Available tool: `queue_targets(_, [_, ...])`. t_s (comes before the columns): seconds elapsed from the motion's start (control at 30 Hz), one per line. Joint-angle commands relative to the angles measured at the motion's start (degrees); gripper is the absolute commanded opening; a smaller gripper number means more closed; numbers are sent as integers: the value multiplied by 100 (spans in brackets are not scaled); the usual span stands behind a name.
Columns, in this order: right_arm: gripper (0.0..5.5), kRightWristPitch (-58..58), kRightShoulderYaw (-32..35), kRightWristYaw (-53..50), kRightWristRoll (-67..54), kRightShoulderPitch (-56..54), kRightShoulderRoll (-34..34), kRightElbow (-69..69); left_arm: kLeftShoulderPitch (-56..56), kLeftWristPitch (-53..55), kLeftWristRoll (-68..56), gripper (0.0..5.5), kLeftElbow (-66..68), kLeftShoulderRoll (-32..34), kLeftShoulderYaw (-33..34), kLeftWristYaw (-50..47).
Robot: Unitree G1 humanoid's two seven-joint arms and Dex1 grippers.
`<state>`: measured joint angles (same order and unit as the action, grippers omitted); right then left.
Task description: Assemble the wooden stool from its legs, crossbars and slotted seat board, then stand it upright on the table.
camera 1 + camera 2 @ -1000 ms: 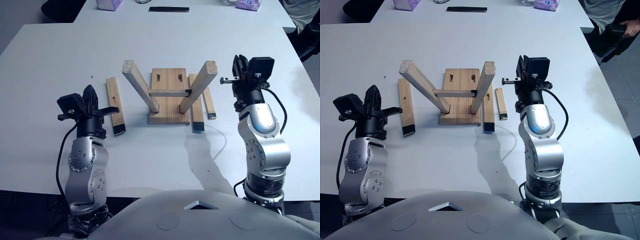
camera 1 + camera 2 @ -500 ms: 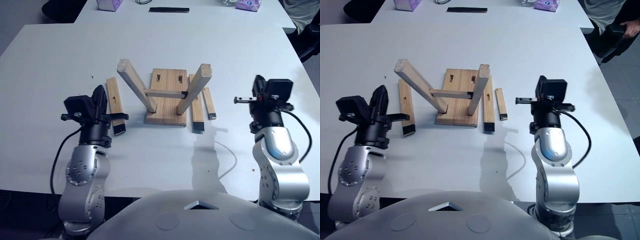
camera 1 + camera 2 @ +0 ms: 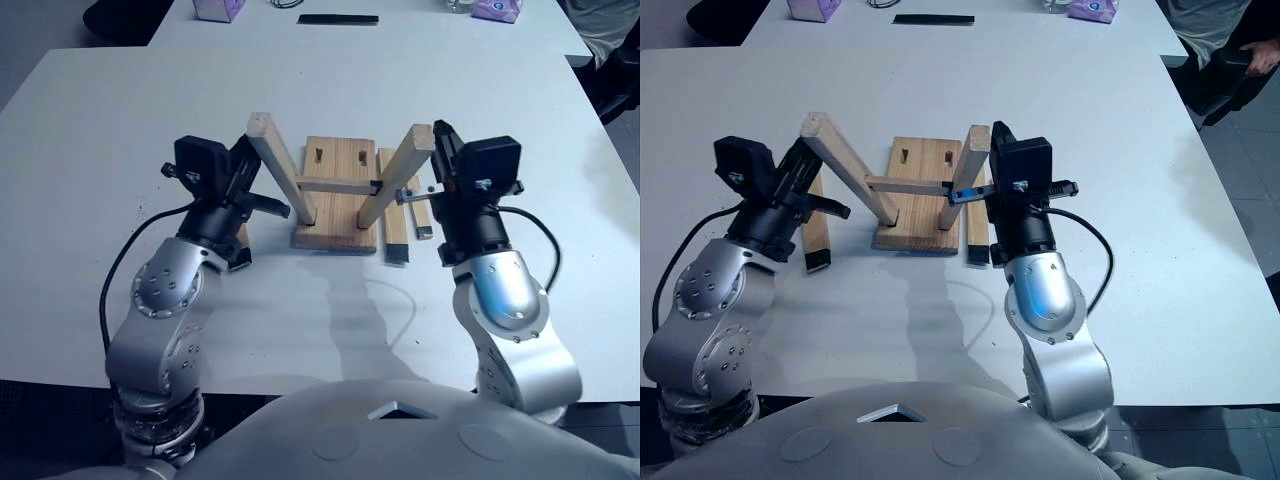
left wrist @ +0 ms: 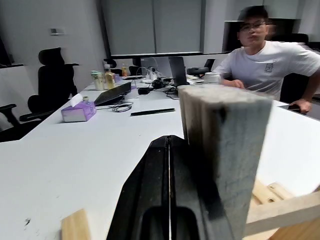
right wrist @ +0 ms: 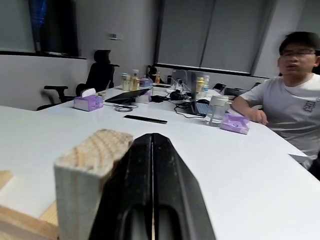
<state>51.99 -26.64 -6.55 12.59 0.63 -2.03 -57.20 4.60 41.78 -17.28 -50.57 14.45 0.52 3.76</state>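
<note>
While the seat board [image 3: 335, 228] is lying flat on the counter [image 3: 120, 110], two legs are standing up out of it, leaning outward and joined by a thin crossbar [image 3: 335, 185]. The left claw [image 3: 246, 165] is hovering just beside the top of the left leg [image 3: 283, 172], on its outer side, with its fingers [image 4: 165, 190] pressed together and gripping nothing. The right claw [image 3: 443, 140] is sitting just beside the top of the right leg [image 3: 395, 178], also on the outer side, and its fingers [image 5: 152, 190] are likewise closed together on nothing. A loose leg [image 3: 396, 235] and a short crossbar [image 3: 420, 215] are lying side by side just right of the board. Another loose leg [image 3: 816, 232] is lying left of the board, partly hidden under the left arm. Two tissue boxes and a black bar are sitting on the far counter.
</note>
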Motion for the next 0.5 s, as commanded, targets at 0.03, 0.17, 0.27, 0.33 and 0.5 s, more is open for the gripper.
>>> queue_targets(0.03, [3, 289, -449, 822, -554, -245, -201, 381, 12, 39, -256, 0, -78, -219, -960, 300])
queue_targets(0.17, [3, 230, 400, 1073, -756, -136, -322, 367, 272, -167, 41, 0, -139, -207, -344, 41])
queue_targets(0.27, [3, 24, 2133, 1387, -1262, -451, -323, 482, 393, -262, -11, 0, -261, -236, 441, -103])
queue_targets(0.33, [3, -129, 3390, 1742, -1852, -1044, -588, 940, 176, -88, -748, 0, -87, -430, 1440, -294])
queue_targets(0.5, [3, 350, 4958, 2552, -4035, -3480, -704, 2513, -1708, 315, -2842, 0, 931, 193, 2922, -394])
